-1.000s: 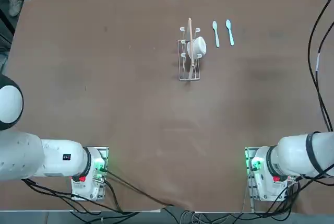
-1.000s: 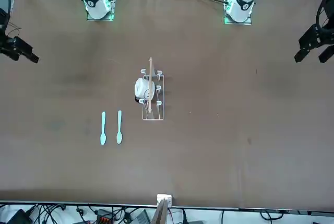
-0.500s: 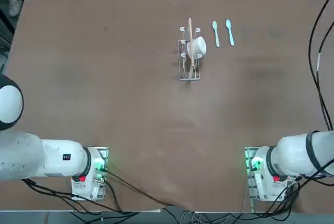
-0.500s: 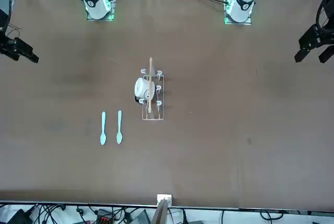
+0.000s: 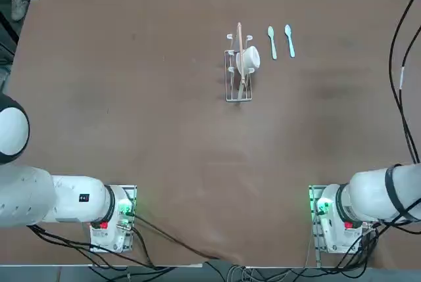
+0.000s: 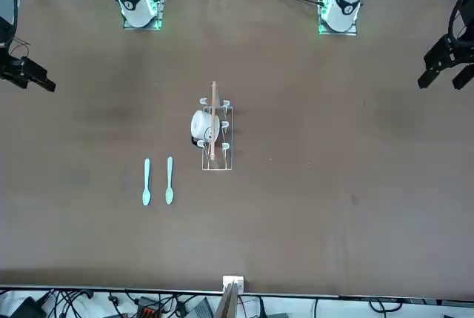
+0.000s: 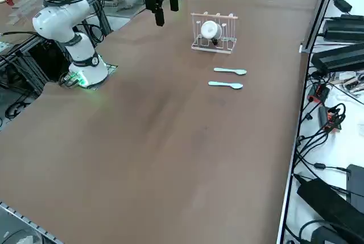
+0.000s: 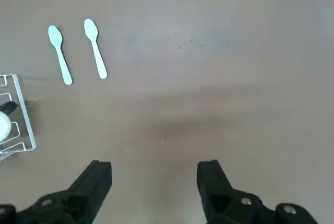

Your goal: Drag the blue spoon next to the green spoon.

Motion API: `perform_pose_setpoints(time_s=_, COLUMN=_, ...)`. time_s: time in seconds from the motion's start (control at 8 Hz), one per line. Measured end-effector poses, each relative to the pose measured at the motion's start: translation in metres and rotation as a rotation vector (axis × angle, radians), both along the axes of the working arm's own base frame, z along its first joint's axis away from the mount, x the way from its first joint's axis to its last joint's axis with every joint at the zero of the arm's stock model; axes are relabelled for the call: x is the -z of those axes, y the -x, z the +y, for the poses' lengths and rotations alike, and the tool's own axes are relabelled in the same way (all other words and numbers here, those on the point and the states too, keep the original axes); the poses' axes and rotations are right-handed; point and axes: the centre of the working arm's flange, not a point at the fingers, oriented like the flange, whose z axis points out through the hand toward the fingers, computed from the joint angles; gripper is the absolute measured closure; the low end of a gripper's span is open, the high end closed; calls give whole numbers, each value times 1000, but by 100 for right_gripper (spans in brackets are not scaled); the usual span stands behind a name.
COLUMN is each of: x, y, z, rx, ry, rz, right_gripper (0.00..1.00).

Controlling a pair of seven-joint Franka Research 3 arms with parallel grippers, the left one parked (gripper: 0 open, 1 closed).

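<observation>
The blue spoon [image 5: 289, 40] [image 6: 147, 182] [image 7: 226, 85] [image 8: 95, 48] lies flat on the brown table, parallel to the green spoon [image 5: 272, 42] [image 6: 169, 181] [image 7: 230, 71] [image 8: 60, 54], with a narrow gap between them. The green spoon lies on the side of the rack. My right gripper [image 8: 155, 169] [image 6: 29, 73] [image 7: 165, 9] hangs high above the table, off to the right of the spoons and nearer my base. It is open and holds nothing.
A small wire rack [image 5: 239, 71] [image 6: 216, 136] [image 7: 214, 30] with a white cup [image 5: 248, 58] [image 8: 4, 126] and a wooden stick stands just left of the green spoon. Cables and power gear [image 7: 341, 56] lie beyond the table's right edge.
</observation>
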Motion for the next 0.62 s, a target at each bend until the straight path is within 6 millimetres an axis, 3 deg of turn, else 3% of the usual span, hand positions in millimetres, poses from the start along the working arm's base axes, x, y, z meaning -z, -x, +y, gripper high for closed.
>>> perform_pose_setpoints(time_s=0.25, x=-1, y=0, z=4, rx=-7, ry=-1, rz=-2, right_gripper=0)
perform_pose_setpoints(time_s=0.62, x=0, y=-3, z=34, rx=24, ry=3, rz=2, right_gripper=0)
